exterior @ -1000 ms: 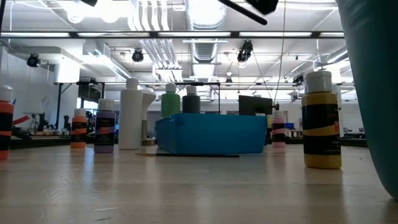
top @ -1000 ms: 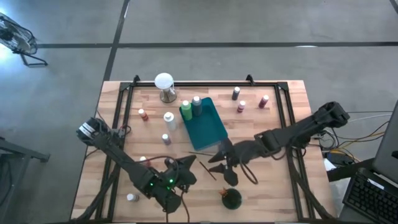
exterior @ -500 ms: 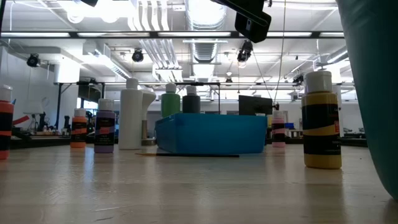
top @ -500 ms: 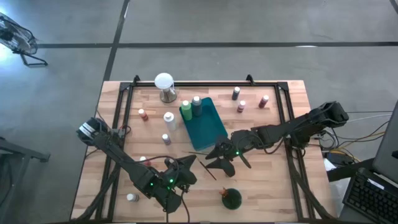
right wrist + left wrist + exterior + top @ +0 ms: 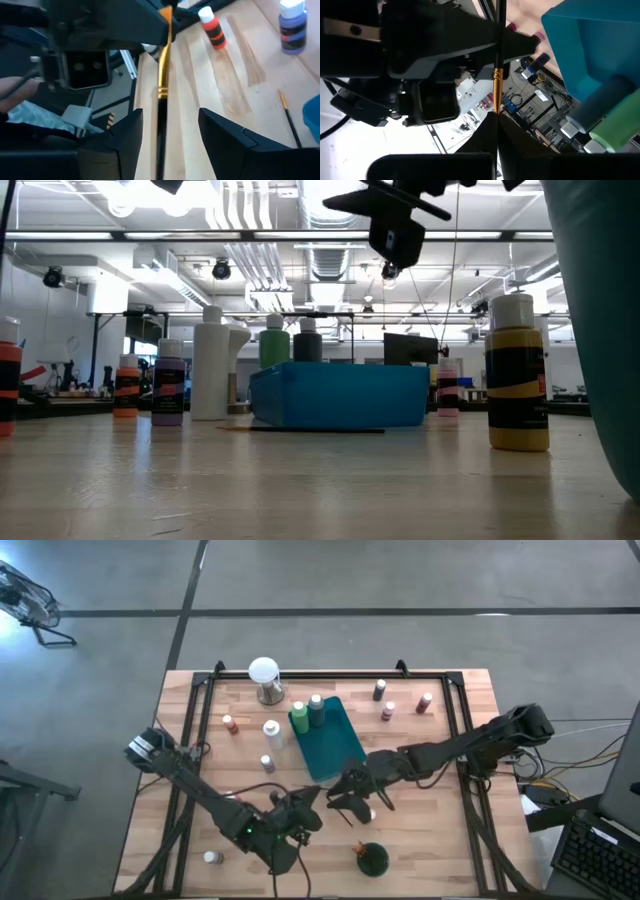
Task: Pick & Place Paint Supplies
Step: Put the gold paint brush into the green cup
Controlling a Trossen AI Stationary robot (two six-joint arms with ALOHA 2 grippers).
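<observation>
My left gripper (image 5: 312, 805) is shut on a thin brush (image 5: 497, 85) with an orange part, a gold band and a dark part, held above the table's near middle. My right gripper (image 5: 338, 802) faces it, open; its fingers (image 5: 131, 135) stand on either side of the brush's dark part (image 5: 160, 135) without touching. A green bottle and a dark grey one stand in the teal tray (image 5: 335, 745). Small white-capped bottles stand on the wood: a white one (image 5: 272, 732), a purple one (image 5: 267, 763) and a red one (image 5: 229, 724). My left gripper pinches the brush's orange part (image 5: 496, 102) between its two fingertips. The brush sticks out past the fingertips, roughly along them, toward my right gripper. It is lifted clear of the table.
A white globe on a metal base (image 5: 263, 678) stands at the far edge. Three bottles (image 5: 388, 710) stand far right, another (image 5: 211, 858) near left. A dark green round thing (image 5: 372, 858) sits near the front. Another brush (image 5: 290, 120) lies on the wood by the tray. A yellow bottle (image 5: 518, 375) shows in the low view.
My right gripper has come down and toward the table's left, up to my left gripper, and has rolled a little. Its fingers now stand around the brush that my left gripper holds.
</observation>
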